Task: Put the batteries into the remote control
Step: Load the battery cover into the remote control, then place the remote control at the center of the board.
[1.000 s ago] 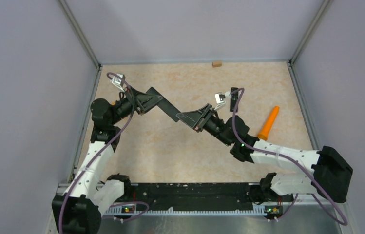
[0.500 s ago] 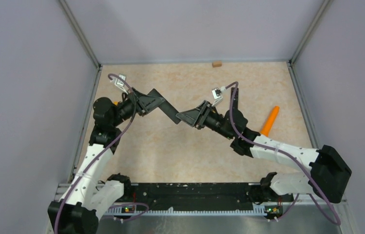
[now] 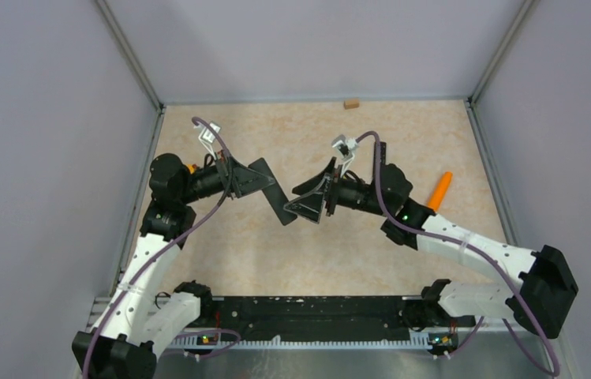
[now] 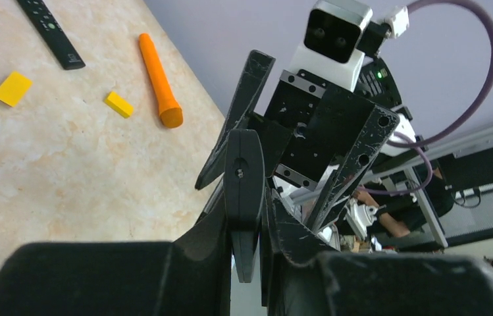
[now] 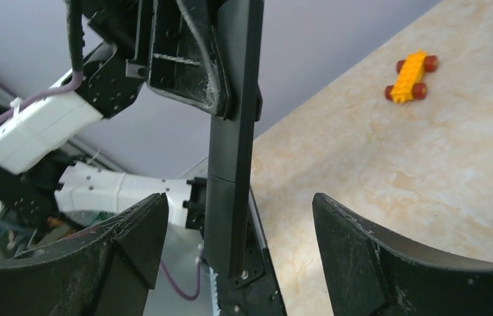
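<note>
The black remote control hangs above the table, with my left gripper shut on its upper part. In the left wrist view its narrow end sits clamped between my left gripper's fingers. My right gripper faces it from the right, jaws wide apart. In the right wrist view the remote stands upright between my right gripper's spread fingers, touching neither. The batteries are out of view.
A second black remote, an orange cone-shaped stick and two yellow blocks lie on the table. The same cone lies behind my right arm. A small brown block sits by the back wall. A yellow toy car rests on the table.
My right gripper has opened wide and let go of the remote. Both wrists have turned, and the remote now hangs steeper in my left gripper alone.
</note>
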